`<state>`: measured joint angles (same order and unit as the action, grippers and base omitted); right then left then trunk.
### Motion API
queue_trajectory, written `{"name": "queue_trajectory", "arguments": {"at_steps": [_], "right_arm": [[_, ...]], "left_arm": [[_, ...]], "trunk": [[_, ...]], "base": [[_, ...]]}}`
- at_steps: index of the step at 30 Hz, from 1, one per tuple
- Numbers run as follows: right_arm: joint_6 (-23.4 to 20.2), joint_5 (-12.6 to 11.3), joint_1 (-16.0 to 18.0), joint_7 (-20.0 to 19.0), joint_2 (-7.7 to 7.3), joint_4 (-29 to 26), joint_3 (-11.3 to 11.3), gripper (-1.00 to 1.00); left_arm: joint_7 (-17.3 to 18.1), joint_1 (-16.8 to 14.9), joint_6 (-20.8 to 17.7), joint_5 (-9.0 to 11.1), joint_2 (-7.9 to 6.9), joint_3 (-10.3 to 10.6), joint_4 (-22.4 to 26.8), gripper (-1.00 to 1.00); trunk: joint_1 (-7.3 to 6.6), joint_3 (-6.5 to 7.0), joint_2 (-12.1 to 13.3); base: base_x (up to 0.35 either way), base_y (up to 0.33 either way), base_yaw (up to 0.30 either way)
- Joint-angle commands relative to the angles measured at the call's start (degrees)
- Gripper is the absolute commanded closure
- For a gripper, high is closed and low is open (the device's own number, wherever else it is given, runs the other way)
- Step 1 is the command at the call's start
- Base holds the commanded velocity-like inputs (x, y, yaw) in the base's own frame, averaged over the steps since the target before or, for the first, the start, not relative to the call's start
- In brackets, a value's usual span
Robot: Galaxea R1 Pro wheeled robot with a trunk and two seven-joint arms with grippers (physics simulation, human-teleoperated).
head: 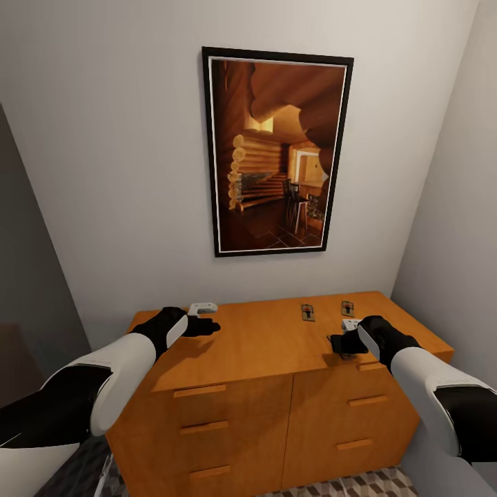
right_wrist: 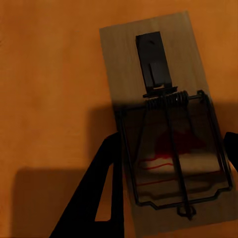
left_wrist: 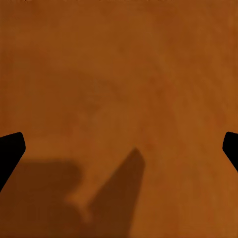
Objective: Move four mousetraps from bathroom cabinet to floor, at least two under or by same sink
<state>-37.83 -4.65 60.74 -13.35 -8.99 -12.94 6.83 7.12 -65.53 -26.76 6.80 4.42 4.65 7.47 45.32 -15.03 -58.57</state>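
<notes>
While the right gripper [right_wrist: 171, 163] is hanging released with one mousetrap [right_wrist: 168, 124] between its jaws, the left gripper [left_wrist: 119, 148] is spreading over bare cabinet [head: 262, 338]; three mousetraps are showing from the head.

You have the cabinet [head: 276, 345] in front of you, a low orange-brown unit against the wall, standing on the tiled floor [head: 359, 483]. Its flat top carries three traps you can see. Two lie side by side near the back right, the left trap [head: 307, 312] and the right trap [head: 347, 308], a little apart. A third trap [right_wrist: 168, 129] lies flat on the wood nearer the front right. The left half of the top is bare wood.
</notes>
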Motion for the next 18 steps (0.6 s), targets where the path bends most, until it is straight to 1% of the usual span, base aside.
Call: {"name": "queue_trajectory", "arguments": {"at_steps": [1,9,14,15,18], "right_arm": [[-0.2,0.5,0.0,0.1,-0.10,3.3,0.8,1.00],[-0.2,0.8,0.0,0.1,-0.28,3.3,0.9,1.00],[-0.5,1.1,0.0,-0.4,-0.49,2.3,1.0,1.00],[-22.2,0.8,0.0,-0.6,-1.19,-26.9,-2.3,1.00],[-22.2,0.9,0.0,-0.5,-1.20,-27.8,-3.0,1.00]], "left_arm": [[0.0,0.0,-0.3,0.6,-0.03,0.5,0.1,-1.00],[0.0,0.0,-0.3,0.6,-0.03,0.5,0.2,-1.00],[0.0,0.0,-0.3,0.7,-0.03,0.5,0.4,-1.00],[-0.2,0.0,-0.4,0.6,-0.03,0.4,0.8,-1.00],[-0.2,0.0,-0.4,0.6,-0.03,0.4,0.8,-1.00]], "trunk": [[0.01,-0.09,0.0],[0.01,-0.09,0.0],[0.01,-0.09,0.0],[0.01,-0.09,0.0],[0.01,-0.09,0.0]], "base": [[0.000,0.000,0.000],[0.000,0.000,0.000],[0.000,0.000,0.000],[0.000,0.000,0.000],[0.000,0.000,0.000]]}}
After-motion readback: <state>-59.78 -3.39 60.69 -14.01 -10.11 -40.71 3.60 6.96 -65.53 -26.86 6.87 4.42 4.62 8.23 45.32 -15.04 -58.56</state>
